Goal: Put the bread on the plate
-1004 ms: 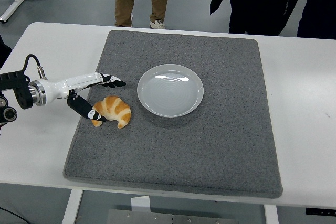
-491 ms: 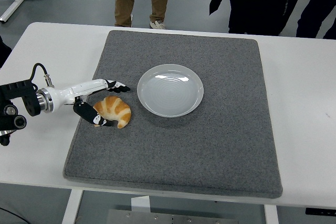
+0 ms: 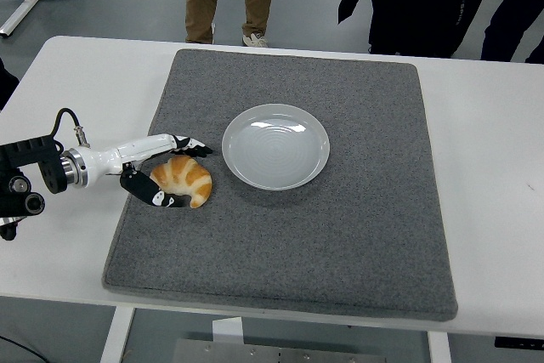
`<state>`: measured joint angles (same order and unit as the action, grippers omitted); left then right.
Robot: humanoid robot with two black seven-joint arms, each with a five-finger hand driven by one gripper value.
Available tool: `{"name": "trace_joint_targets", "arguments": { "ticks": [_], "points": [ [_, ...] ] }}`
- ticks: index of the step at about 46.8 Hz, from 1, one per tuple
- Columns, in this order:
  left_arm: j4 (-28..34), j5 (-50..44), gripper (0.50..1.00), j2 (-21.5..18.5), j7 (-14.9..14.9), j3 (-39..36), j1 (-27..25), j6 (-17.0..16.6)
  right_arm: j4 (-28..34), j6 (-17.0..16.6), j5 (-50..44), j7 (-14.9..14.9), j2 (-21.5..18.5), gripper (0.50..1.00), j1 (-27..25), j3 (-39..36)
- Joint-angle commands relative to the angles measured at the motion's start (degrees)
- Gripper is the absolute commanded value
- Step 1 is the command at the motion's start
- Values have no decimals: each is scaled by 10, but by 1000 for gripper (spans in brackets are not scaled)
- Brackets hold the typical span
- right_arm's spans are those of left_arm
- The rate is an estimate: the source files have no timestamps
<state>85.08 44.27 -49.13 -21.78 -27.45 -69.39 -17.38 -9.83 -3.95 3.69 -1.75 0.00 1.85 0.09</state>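
The white worktop (image 3: pixel 68 252) stretched across my view, its near edge running along the bottom. A large grey felt mat (image 3: pixel 340 235) lay flat on it, covering most of the middle and leaving bare white strips to the left, right and far side. On the mat sat a white plate (image 3: pixel 275 146) near the centre and a croissant (image 3: pixel 184 179) just left of it, apart from the rim.

The left hand (image 3: pixel 161 167) reaches in low from the left, fingers (image 3: pixel 191 145) and thumb spread apart.
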Motion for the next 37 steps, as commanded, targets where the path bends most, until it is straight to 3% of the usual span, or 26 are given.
{"name": "trace_joint_targets", "arguments": {
  "ticks": [1,4,10,13,25,28,37],
  "points": [
    [-2,0,744,3,-2,-2,3,1,1,0,0,0,0,954,0,0],
    [-8,0,664,8,-2,-2,10,1,3,0,0,0,0,952,0,0],
    [-20,-1,613,12,-4,0,16,1,3,0,0,0,0,952,0,0],
    [-23,-2,561,12,-4,3,15,1,3,0,0,0,0,952,0,0],
    [-45,-2,540,9,-4,59,7,1,3,0,0,0,0,952,0,0],
    [-46,-2,500,6,-3,66,5,2,3,0,0,0,0,952,0,0],
    [-46,-1,500,-4,-3,71,-8,8,3,0,0,0,0,952,0,0]
  ]
}}
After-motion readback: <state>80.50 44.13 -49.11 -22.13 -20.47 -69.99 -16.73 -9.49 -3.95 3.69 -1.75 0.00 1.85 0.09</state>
